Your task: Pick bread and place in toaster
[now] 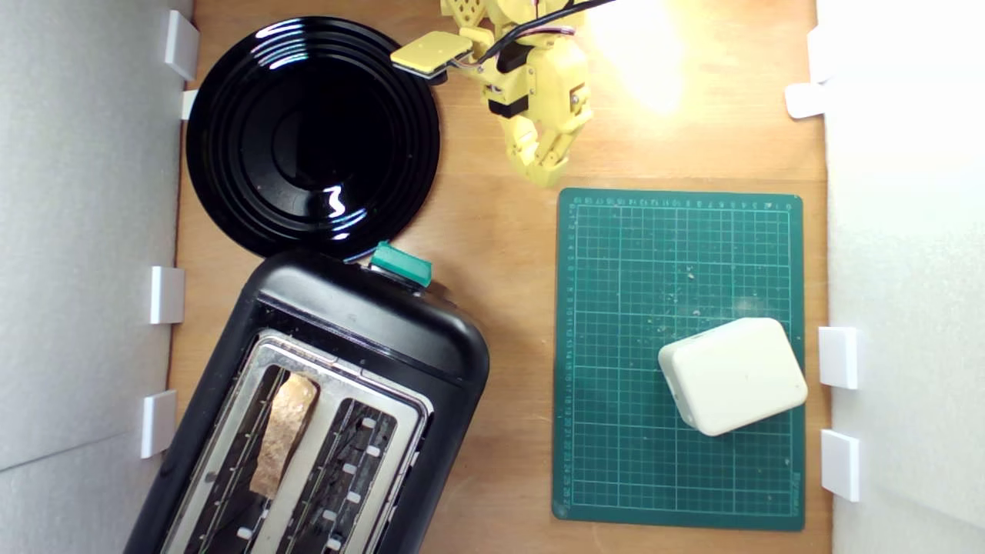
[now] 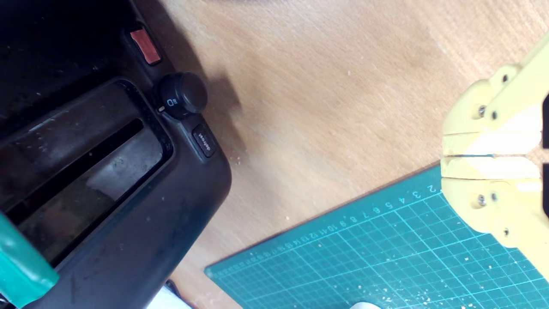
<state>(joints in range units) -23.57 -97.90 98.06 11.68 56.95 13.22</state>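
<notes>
While the bread [image 1: 283, 432] stands in one slot of the toaster [image 1: 362, 323], the yellow gripper [image 1: 545, 178] hangs over bare wood with its fingers [image 2: 489, 148] pressed together, holding nothing. Open table [image 1: 500, 254] lies between the toaster and the green mat [image 1: 616, 462]. Small numbers run along the mat's edge. A white block [image 1: 732, 375] sits near the mat's far side.

yellow gripper [image 1: 545, 175] points down, jaws closed, empty.
</notes>
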